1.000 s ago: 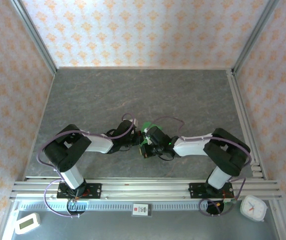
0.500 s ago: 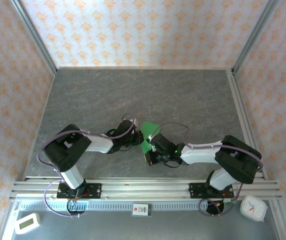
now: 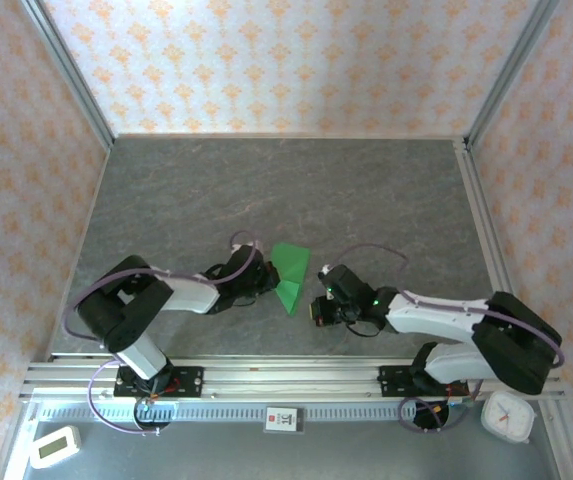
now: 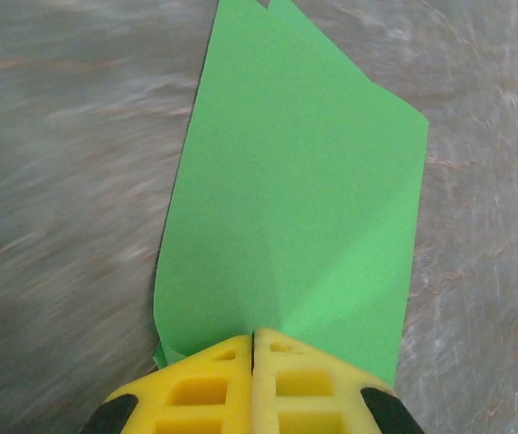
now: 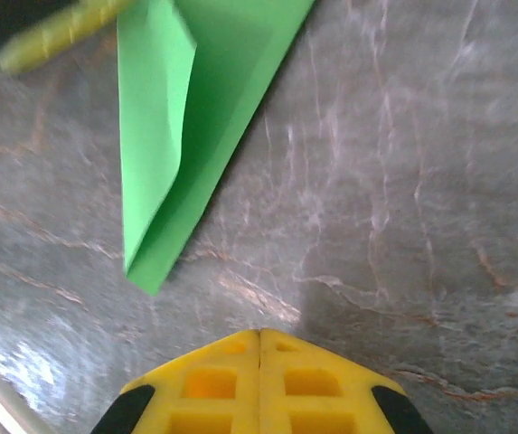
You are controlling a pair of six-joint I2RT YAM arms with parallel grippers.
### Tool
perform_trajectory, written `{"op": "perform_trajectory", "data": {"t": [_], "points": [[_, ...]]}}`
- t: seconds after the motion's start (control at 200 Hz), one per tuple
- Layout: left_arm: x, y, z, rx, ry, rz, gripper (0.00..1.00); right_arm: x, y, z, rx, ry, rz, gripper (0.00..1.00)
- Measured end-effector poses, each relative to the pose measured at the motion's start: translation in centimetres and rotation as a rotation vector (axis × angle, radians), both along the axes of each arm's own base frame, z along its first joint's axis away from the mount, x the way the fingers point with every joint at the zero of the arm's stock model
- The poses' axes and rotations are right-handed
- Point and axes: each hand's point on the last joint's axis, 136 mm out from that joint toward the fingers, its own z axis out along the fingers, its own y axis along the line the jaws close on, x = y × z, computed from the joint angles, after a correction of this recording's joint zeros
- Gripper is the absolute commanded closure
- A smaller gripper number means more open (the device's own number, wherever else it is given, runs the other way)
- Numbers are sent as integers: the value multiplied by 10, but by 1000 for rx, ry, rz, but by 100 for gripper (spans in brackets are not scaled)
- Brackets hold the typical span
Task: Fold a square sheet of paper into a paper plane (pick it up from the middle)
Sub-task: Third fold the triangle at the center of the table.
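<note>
Our two grippers both have their jaws pressed together. The left gripper [image 4: 254,336] touches the near edge of the one folded green paper [image 4: 295,181] on the table [image 3: 266,190]. The right gripper [image 5: 259,334] holds nothing, and we see the paper ahead to its left, apart.

The paper [image 3: 289,272] at the centre of the frame is plain bright green with no marking, lying on a grey table [image 3: 266,190] veined like marble. The left tool [image 4: 254,339] and the right tool [image 5: 259,336] are yellow with black sides. The walls [image 3: 286,60] are pale peach with an orange floral motif.
</note>
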Motion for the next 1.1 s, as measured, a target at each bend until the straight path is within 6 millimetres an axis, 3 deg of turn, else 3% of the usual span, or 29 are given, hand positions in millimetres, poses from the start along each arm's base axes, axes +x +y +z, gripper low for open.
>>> {"op": "perform_trajectory", "data": {"t": [0.145,0.205,0.34,0.45,0.525,0.671,0.846,1.101], "points": [[-27,12,5,-54,30,151,100,6,8,17,69,-16,-31,100],[-30,10,13,-90,24,194,90,8,13,21,96,-12,-42,100],[-13,8,47,-158,-51,280,79,10,26,28,158,-1,-46,100],[1,4,75,-168,-124,291,78,7,43,37,201,-1,-25,100],[5,6,84,-153,-153,286,79,2,56,43,229,-4,0,100],[8,29,81,-67,-173,292,79,-12,75,49,268,0,48,100],[1,54,72,35,-176,276,81,-20,90,38,257,29,82,100],[-6,53,58,134,-169,169,84,-3,94,25,200,7,66,100]]}}
